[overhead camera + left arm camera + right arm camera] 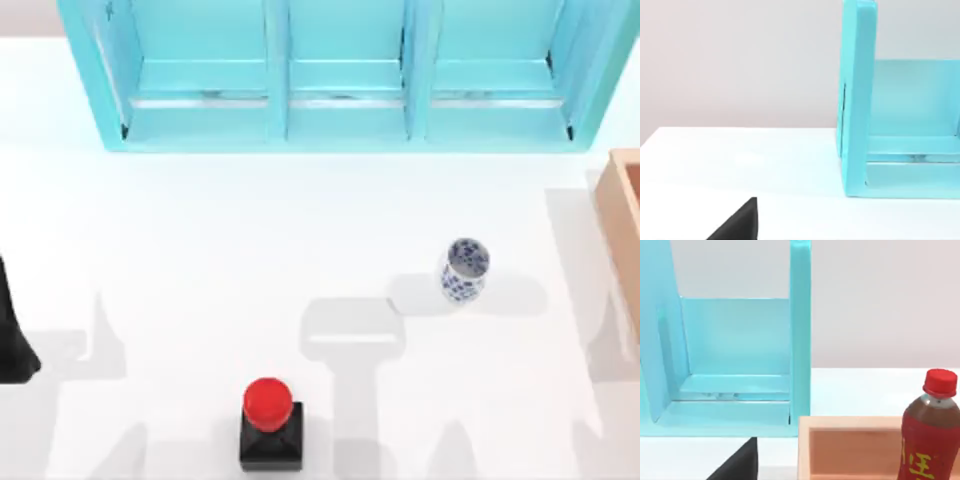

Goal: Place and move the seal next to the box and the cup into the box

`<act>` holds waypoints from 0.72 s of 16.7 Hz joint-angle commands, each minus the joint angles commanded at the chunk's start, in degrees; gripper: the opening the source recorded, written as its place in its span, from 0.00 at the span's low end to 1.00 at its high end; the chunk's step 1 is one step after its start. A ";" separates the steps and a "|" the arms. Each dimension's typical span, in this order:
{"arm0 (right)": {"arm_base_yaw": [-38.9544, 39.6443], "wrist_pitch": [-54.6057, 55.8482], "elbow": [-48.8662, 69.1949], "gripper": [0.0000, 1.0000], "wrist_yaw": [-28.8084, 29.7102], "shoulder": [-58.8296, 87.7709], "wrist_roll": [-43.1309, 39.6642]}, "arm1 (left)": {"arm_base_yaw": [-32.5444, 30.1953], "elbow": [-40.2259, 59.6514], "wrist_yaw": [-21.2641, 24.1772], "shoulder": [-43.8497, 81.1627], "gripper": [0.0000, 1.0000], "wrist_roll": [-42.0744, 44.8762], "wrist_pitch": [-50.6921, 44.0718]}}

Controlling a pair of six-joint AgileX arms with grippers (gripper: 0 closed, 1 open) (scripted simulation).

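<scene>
While both arms sit parked, the top view shows the seal [270, 424] at the near edge, the cup [464, 268] well short of the box [622, 222]; left wrist view: cabinet [900, 125], finger spread indeterminable; right wrist view: a bottle [931, 430] stands inside the box.
</scene>
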 joint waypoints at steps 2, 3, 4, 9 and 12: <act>0.00 0.00 0.00 1.00 0.00 0.00 0.00 | 0.00 0.00 0.00 0.00 1.00 0.00 0.00; 0.17 -0.35 0.32 1.00 -0.03 0.52 0.25 | 0.00 0.00 0.00 0.00 1.00 0.00 0.00; 0.51 -1.06 0.99 1.00 -0.08 1.59 0.76 | 0.00 0.00 0.00 0.00 1.00 0.00 0.00; 4.80 -9.94 10.29 1.00 -0.34 15.45 7.38 | 0.00 0.00 0.00 0.00 1.00 0.00 0.00; 9.16 -18.80 19.28 1.00 -0.27 29.09 13.73 | 0.00 0.00 0.00 0.00 1.00 0.00 0.00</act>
